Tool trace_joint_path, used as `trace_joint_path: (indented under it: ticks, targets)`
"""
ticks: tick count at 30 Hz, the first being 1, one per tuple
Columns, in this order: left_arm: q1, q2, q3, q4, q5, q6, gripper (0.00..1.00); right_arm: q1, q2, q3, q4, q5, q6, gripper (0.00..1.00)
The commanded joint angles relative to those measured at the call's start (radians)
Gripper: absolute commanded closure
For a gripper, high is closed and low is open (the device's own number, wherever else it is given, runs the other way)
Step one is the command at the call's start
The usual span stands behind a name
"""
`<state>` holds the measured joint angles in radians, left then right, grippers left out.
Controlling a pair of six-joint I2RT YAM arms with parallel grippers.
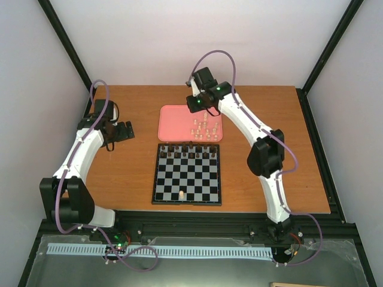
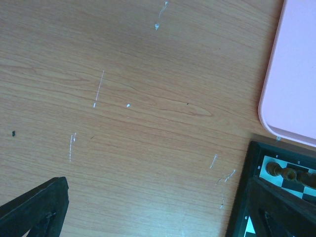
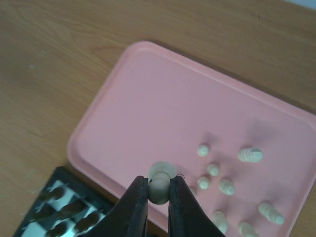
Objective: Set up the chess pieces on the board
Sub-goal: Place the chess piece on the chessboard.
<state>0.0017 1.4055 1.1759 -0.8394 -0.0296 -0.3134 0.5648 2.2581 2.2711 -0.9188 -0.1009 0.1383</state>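
A cream pawn [image 3: 161, 172] is pinched by its round head between the two fingers of the right gripper [image 3: 159, 186], which is clenched tight on it. The pawn hangs over the side of the pink tray [image 3: 128, 98] away from the chessboard [image 1: 186, 174]. Its base does not touch the tray.

The other loose cream pieces [image 1: 202, 128] are bunched in the right half of that tray. The right wrist view shows at least eight of them standing apart from one another, some cut off by the frame edge.

The chessboard lies just beside the tray on its near side, the two almost touching. On the board a single cream piece [image 1: 181, 195] stands upright in the nearest row, left of centre. The dark brown pieces [image 1: 190, 152] are lined up along the far rows next to the tray.

The left gripper [image 1: 122, 130] hovers over the bare wooden table [image 2: 138, 128] to the left of the tray. It is released, with its fingers [image 2: 37, 207] spread wide and nothing between them. Its wrist camera catches one corner of the tray and one corner of the board, with dark pieces on it.
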Motion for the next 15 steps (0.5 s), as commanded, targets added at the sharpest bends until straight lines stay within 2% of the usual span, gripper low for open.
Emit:
trace_joint_path:
  ticks: [1, 9, 15]
  targets:
    - [-0.007, -0.002, 0.05, -0.007, -0.013, 0.007, 0.0, 0.087, -0.124, -0.145, -0.01, -0.011, -0.008, 0.89]
    - [-0.008, -0.014, 0.061, -0.016, -0.025, 0.0, 0.0, 0.317, -0.363, -0.491, 0.028, -0.001, 0.023, 0.9]
    - [-0.008, -0.022, 0.057, -0.006, -0.033, -0.002, 0.0, 0.442, -0.44, -0.652, 0.082, 0.005, 0.025, 0.9]
